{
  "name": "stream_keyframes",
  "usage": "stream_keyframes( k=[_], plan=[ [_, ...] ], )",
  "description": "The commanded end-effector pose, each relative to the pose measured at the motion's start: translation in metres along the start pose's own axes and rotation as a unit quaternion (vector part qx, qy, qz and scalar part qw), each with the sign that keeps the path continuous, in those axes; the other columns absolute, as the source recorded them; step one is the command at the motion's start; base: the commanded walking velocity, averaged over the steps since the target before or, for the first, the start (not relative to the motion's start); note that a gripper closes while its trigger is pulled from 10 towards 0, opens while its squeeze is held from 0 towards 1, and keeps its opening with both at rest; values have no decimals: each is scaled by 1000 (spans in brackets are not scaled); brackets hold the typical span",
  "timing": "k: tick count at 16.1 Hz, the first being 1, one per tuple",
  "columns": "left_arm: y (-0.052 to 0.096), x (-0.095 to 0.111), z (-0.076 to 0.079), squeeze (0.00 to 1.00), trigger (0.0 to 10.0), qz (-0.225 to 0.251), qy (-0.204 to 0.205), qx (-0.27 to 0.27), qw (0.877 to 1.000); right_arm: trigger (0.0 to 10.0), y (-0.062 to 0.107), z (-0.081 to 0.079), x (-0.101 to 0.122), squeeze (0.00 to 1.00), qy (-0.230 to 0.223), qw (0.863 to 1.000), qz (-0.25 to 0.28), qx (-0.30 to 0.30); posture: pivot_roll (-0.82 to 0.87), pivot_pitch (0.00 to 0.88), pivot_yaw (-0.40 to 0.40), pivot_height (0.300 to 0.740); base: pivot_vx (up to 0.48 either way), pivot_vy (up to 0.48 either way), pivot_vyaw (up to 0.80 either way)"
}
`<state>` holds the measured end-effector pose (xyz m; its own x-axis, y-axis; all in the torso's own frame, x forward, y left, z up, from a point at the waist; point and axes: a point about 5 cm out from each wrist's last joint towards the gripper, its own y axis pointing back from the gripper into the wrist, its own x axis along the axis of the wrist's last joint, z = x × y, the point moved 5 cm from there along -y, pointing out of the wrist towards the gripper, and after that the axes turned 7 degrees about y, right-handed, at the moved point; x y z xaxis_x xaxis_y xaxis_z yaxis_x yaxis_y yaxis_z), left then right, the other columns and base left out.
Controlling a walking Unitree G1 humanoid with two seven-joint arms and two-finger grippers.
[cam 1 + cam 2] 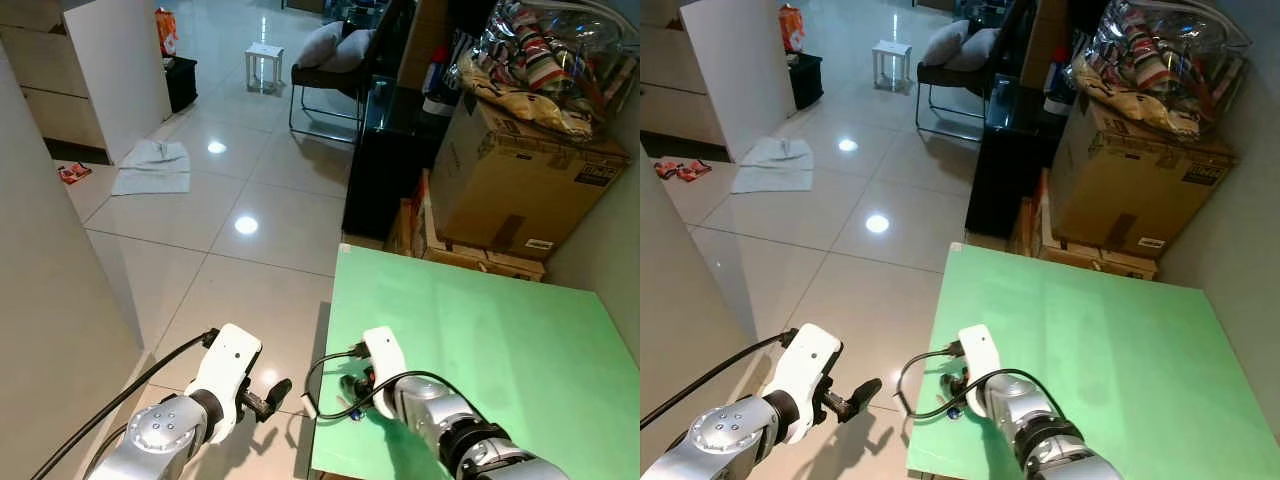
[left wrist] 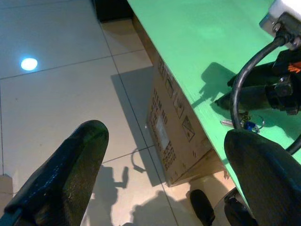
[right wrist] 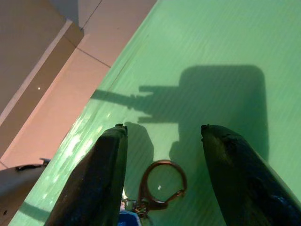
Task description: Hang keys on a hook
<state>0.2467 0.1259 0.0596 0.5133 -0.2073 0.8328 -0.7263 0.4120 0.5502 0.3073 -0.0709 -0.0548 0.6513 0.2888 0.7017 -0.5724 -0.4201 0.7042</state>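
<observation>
A bunch of keys [image 3: 162, 181] with a copper ring and a blue tag lies on the green table [image 1: 480, 330], close to its front left corner. The keys [image 2: 247, 123] catch the light beside the table edge. My right gripper [image 3: 162, 132] is open just above the table, one finger on each side of the ring and not touching it. My left gripper [image 1: 275, 395] is open and holds nothing. It hangs over the tiled floor, to the left of the table edge.
A large cardboard box [image 1: 520, 180] topped with a clear bag of clutter stands behind the table, beside a black cabinet [image 1: 385, 160]. A pale wall [image 1: 40, 300] rises on the left. Under the table edge sits another cardboard box [image 2: 174, 132]. A white cloth [image 1: 152, 167] lies on the floor.
</observation>
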Motion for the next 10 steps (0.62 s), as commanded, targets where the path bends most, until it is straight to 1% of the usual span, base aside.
stream_keyframes(
  k=[1,4,8,10],
  plan=[
    [0,2,6,0,10000,2,-4,-9,1000,10000,2,6,-5,0,3,1000,-11,-7,98,76,-112,740,0,0,0],
    [0,1,7,0,10000,0,-3,-11,1000,10000,2,4,-16,0,-12,999,-33,-4,98,81,-114,740,0,0,0],
    [2,-5,11,0,10000,-15,-7,-22,1000,10000,3,3,-24,0,-6,999,-49,0,96,80,-115,740,0,0,0],
    [2,-4,11,0,10000,-15,-8,-23,1000,10000,3,1,-30,0,-13,998,-59,1,94,79,-114,740,0,0,0]
  ],
)
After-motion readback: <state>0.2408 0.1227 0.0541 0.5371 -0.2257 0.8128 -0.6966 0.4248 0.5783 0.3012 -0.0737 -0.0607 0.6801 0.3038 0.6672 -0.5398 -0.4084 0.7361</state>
